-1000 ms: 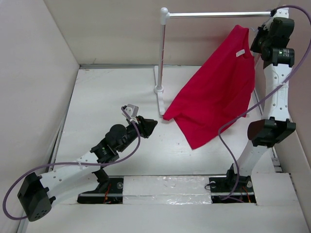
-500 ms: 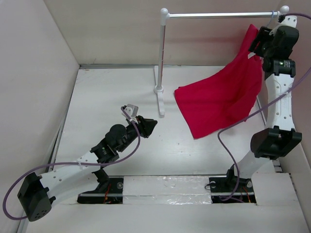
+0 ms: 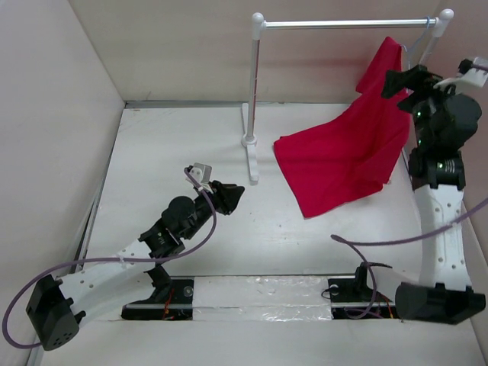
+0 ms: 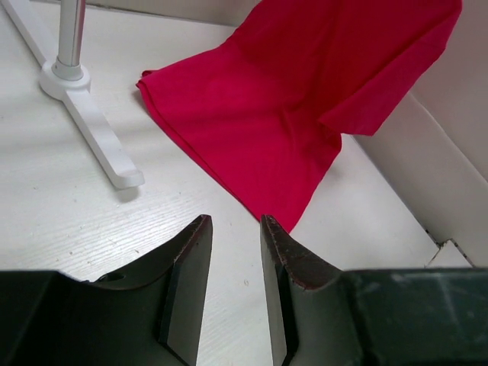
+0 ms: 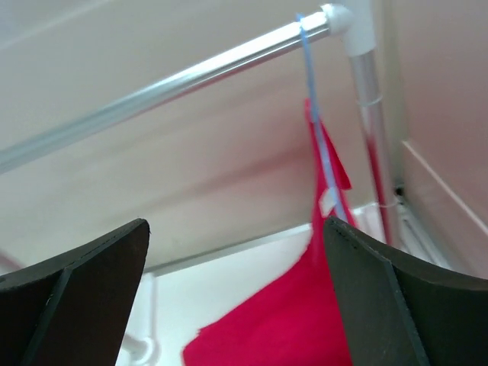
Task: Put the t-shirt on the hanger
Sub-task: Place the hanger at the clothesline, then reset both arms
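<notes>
From where I stood, the shirt point(image 3: 343, 152) hung by its top from the hanger point(image 5: 314, 114), whose thin wire was hooked over the right end of the rail point(image 3: 343, 24). The cloth ran in one long slant from high on the right down and leftward, and its lower edge lay slumped on the desk point(image 3: 168, 152). The right claw point(image 3: 398, 78) was up beside the top of the shirt. Its fingers were spread wide with nothing between them, and its own camera showed the wire and the red cloth ahead, past the fingertips. I could not tell whether both shoulders sat on the hanger or only one. The left claw point(image 4: 234, 221) waited low over the desk, well apart from the rail. Its fingers stood only a narrow gap apart and held nothing, with the shirt's low corner ahead of it and a little to the right. By my reckoning the right arm was much the nearer to the hanger, so any straightening up there would fall to it. The left could only reach the trailing hem.
</notes>
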Available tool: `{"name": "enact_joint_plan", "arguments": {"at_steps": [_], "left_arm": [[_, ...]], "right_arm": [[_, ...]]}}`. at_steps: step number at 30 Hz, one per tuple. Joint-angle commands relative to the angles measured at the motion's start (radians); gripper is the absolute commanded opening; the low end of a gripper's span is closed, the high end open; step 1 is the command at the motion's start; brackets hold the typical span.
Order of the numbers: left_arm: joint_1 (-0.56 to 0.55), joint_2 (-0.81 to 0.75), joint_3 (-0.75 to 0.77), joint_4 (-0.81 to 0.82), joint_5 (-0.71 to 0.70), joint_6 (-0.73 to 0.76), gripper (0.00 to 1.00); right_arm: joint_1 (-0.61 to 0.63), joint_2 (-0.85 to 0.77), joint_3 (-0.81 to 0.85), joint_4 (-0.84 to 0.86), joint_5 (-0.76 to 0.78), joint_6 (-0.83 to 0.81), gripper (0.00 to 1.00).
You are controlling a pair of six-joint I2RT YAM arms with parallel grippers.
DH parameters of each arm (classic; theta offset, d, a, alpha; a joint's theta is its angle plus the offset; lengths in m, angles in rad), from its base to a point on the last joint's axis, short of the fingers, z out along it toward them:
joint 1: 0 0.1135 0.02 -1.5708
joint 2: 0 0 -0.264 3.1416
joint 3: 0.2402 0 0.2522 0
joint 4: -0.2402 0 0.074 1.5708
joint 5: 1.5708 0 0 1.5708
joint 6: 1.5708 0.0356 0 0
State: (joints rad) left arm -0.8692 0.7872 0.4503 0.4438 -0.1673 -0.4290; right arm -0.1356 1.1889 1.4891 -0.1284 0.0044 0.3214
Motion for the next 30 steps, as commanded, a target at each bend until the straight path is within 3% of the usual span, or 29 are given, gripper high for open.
{"name": "enact_joint_plan", "arguments": {"at_steps": [1, 7, 11, 16, 23, 30], "left_arm": [[-0.005, -0.042, -0.004, 0.027, -0.031, 0.001, 0.29], [-0.005, -0.123, -0.061, 0.098, -0.007, 0.027, 0.41], [-0.005, -0.163, -0.093, 0.108, -0.052, 0.030, 0.44], [-0.005, -0.249, -0.137, 0.110, -0.132, -0.017, 0.44], [-0.005, -0.500, -0.225, -0.026, -0.215, -0.140, 0.46], [-0.005, -0.502, -0.187, -0.192, -0.222, -0.182, 0.46]], "right_arm": [[0.053, -0.132, -0.157, 0.251, -0.209, 0.100, 1.00], [0.258, -0.388, -0.518, 0.306, -0.452, 0.143, 1.00], [0.398, -0.532, -0.723, 0.282, -0.425, 0.137, 1.00], [0.522, -0.702, -0.826, 0.156, -0.376, 0.120, 1.00], [0.659, -0.784, -0.958, 0.154, -0.299, 0.143, 1.00], [0.688, -0.730, -1.040, 0.245, -0.297, 0.143, 1.00]]}}
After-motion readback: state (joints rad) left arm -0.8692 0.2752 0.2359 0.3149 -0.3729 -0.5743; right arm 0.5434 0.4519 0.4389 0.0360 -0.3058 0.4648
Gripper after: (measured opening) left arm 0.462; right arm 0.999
